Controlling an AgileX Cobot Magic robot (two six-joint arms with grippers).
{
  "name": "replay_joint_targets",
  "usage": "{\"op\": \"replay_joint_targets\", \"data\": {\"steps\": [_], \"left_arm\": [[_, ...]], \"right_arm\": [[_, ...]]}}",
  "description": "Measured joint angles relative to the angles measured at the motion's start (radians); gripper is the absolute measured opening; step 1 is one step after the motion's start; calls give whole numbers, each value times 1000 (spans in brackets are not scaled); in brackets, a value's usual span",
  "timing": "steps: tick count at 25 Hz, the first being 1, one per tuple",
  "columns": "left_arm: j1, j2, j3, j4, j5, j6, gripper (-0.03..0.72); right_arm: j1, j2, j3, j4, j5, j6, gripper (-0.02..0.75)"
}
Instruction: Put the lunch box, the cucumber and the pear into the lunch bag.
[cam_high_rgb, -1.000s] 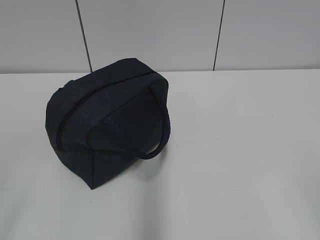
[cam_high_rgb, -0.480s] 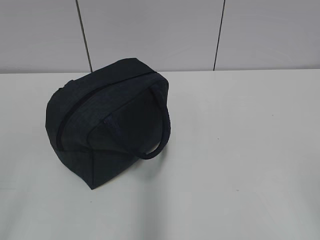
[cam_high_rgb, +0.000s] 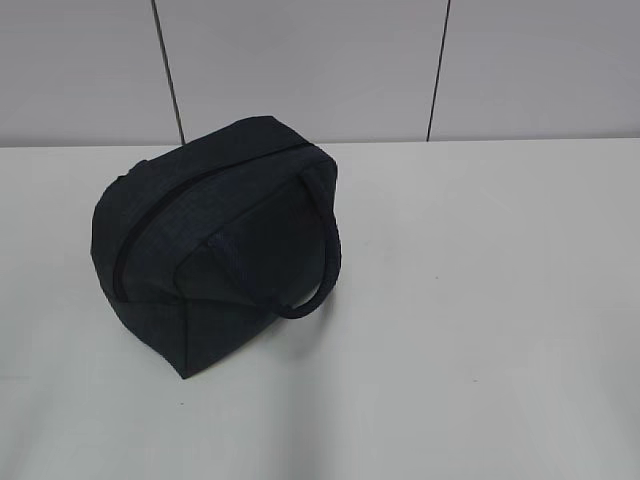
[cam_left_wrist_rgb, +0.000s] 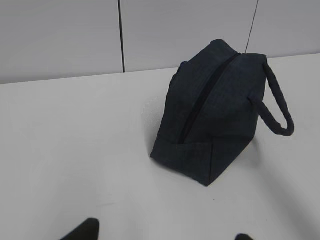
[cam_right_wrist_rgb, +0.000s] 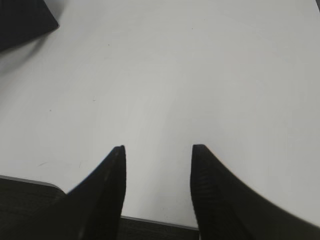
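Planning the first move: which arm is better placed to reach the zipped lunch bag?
Probably left. Its wrist view faces the lunch bag and its closed zip directly; the right end effector sees only a corner of the bag.

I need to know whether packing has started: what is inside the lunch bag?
Nothing inside can be seen. The lunch bag sits on the table with its zip closed, so the fabric covers any contents.
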Motion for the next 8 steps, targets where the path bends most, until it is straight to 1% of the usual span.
{"op": "replay_joint_targets", "data": {"steps": [8], "left_arm": [[0, 0, 0, 0, 0, 0, 467]], "right_arm": [[0, 0, 0, 0, 0, 0, 337]]}}
